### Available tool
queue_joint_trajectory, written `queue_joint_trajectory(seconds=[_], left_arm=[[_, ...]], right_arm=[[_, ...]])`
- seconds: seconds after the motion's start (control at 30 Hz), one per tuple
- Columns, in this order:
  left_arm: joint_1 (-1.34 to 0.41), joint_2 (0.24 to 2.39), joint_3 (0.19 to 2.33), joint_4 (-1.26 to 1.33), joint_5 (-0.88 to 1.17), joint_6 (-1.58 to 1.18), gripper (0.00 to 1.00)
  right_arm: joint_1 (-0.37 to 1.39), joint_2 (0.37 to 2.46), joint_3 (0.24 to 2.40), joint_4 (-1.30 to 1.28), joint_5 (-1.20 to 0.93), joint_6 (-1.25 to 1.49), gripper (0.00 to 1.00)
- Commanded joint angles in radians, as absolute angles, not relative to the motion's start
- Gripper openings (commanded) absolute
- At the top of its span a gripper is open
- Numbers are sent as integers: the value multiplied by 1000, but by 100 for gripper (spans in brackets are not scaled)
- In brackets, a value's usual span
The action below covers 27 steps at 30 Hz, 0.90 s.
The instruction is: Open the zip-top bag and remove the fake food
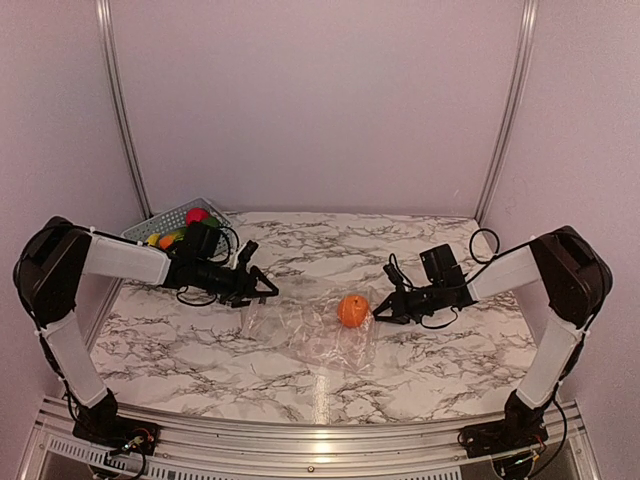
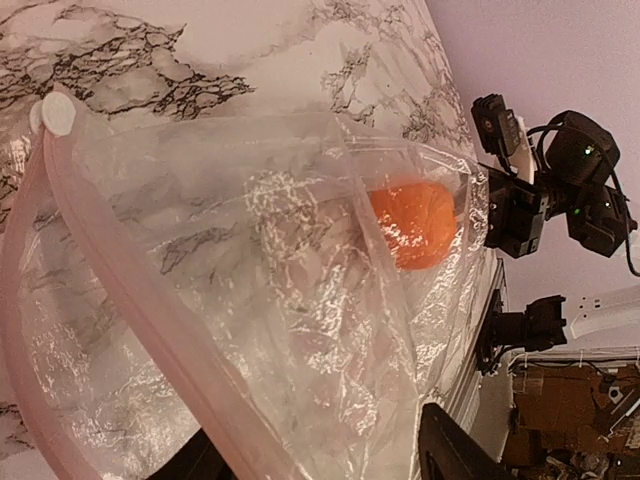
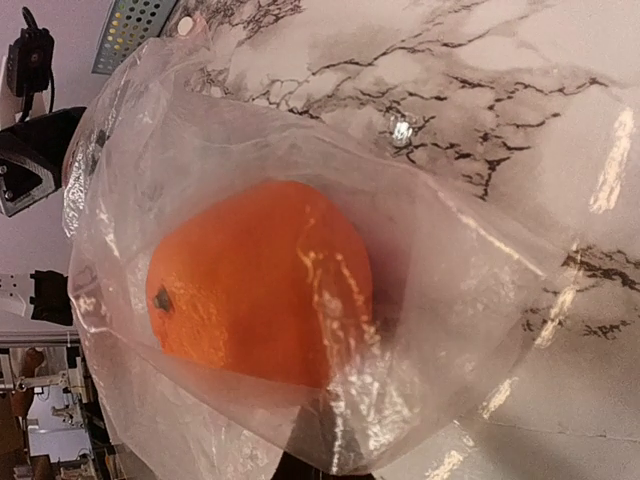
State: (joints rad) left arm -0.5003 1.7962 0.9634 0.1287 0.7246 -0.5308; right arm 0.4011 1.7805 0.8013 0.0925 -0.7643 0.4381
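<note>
The clear zip-top bag [image 1: 300, 325] lies crumpled mid-table with one orange [image 1: 352, 310] inside it. My left gripper [image 1: 263, 290] is at the bag's left, zip end. In the left wrist view its fingers [image 2: 450, 450] stand wide apart with the pink zip strip [image 2: 130, 270] and bag plastic [image 2: 280, 300] rising between them, and the orange [image 2: 410, 222] is deeper in. My right gripper [image 1: 381, 312] is at the bag's closed right end beside the orange. In the right wrist view it [image 3: 335, 460] is pinched shut on the bag's plastic [image 3: 450, 300] just below the orange [image 3: 260, 285].
A blue lattice basket [image 1: 160, 220] at the back left, behind my left arm, holds several pieces of fake food, a red one [image 1: 197, 215] among them. The white zip slider [image 2: 57, 115] sits at the strip's far end. Walls stand on both sides.
</note>
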Motion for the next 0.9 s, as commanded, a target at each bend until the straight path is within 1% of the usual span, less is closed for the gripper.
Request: queue_joint_trajectory(seconds=[0.0,0.1,0.17,0.2,0.27,0.37,0.5,0.63,0.8,0.83,0.87], left_arm=[[-438,1684,937,154,736,-538,62],[-362,1638,890,172,743,-565,61],[-317,1616,855,193,744,-587,58],[-300,1612,845,187,734,-587,55],[-280,1617,840,151,691,-569,46],[-283,1659,854,122,667,-547,35],[-325,1728,878,157,679,-566,28],[-398,1832,930,160,685,-569,24],[-452,1904,977,198,687,-596,24],[-455,1910,981,202,689,-601,24],[-456,1913,982,208,690,-605,24]], right_arm=[[405,1790,822,54,-733,405,0],[405,1792,827,40,-721,394,0],[404,1792,829,33,-714,389,0],[405,1792,830,32,-712,388,0],[405,1792,830,32,-709,388,0],[405,1795,832,31,-710,387,0],[405,1803,847,20,-712,381,0],[405,1817,871,12,-718,377,0],[405,1814,889,5,-727,372,0],[404,1801,882,5,-728,370,2],[402,1783,870,5,-729,367,7]])
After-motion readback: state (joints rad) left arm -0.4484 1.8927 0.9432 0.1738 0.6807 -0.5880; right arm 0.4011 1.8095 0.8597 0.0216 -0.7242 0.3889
